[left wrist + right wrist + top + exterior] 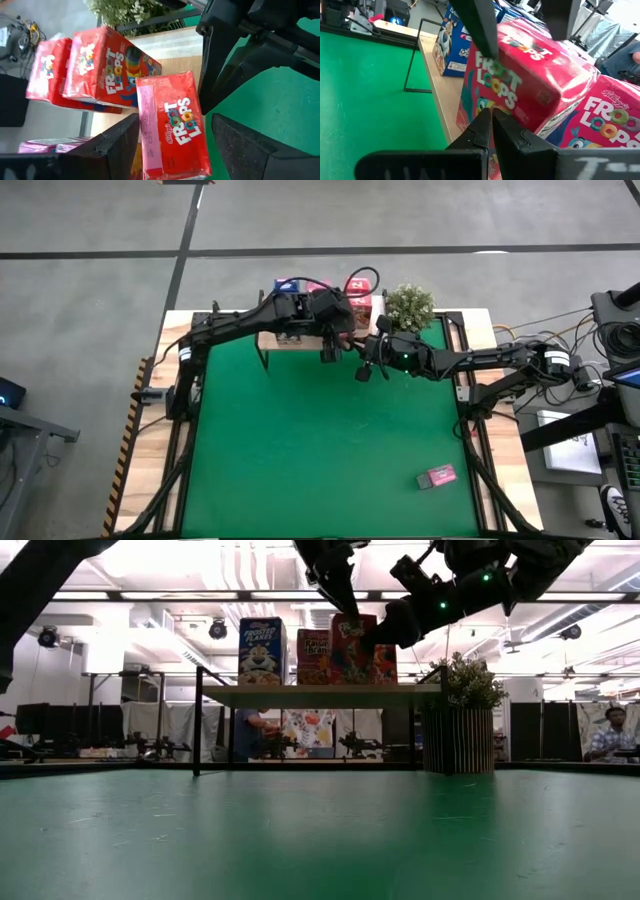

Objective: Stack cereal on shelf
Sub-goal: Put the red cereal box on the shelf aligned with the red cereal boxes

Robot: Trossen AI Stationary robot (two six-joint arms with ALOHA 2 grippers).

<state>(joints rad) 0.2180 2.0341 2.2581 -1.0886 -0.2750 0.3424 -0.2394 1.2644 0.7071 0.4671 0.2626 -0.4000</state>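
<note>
Left gripper (330,345): above the shelf (290,341), fingers (115,145) spread either side of a red Froot Loops box (172,130); whether the pads press its faces cannot be told.

Right gripper (364,370): just beside that same box, fingers (492,130) clenched together with nothing between them, tips at the box's printed front.

Shelf: light wooden board on thin black legs, at the far edge of the green mat (320,450).

Cereal on shelf: two more red Froot Loops boxes (102,67) behind the one between the left fingers; a blue Frosted Flakes box (262,651) well to the far side of the right fingers.

Cereal off shelf: one pink box (437,476) lying flat on the mat, well apart from both sets of fingers.

Potted plant (409,307): on the counter (140,480) beside the shelf, near the right fingers.
</note>
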